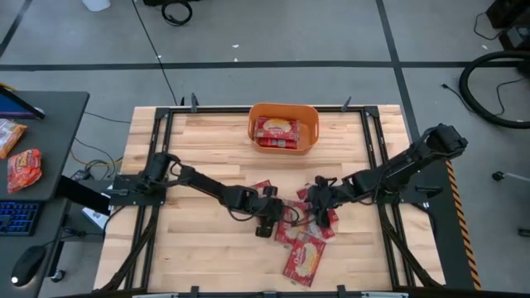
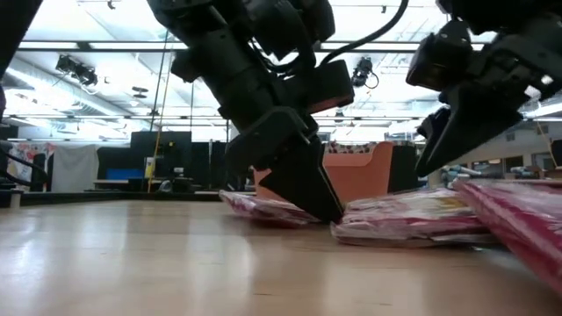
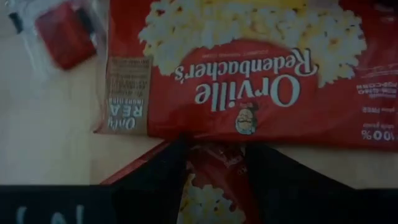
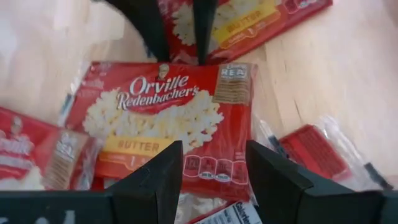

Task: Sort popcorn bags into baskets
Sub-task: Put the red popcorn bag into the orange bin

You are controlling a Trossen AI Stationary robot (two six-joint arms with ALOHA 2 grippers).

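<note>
We see some red popcorn packets [image 1: 277, 130] already in the orange plastic tub [image 1: 312, 132]; a pile [image 1: 305, 258] remains. Left gripper [image 1: 265, 227] and right gripper [image 1: 324, 217] are both part open and empty; the left is down at the packets, the right hovers over the pile.

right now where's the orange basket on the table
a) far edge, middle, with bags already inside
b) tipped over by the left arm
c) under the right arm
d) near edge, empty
a: the high view shows the orange basket upright at the far edge with popcorn bags lying inside.
</note>
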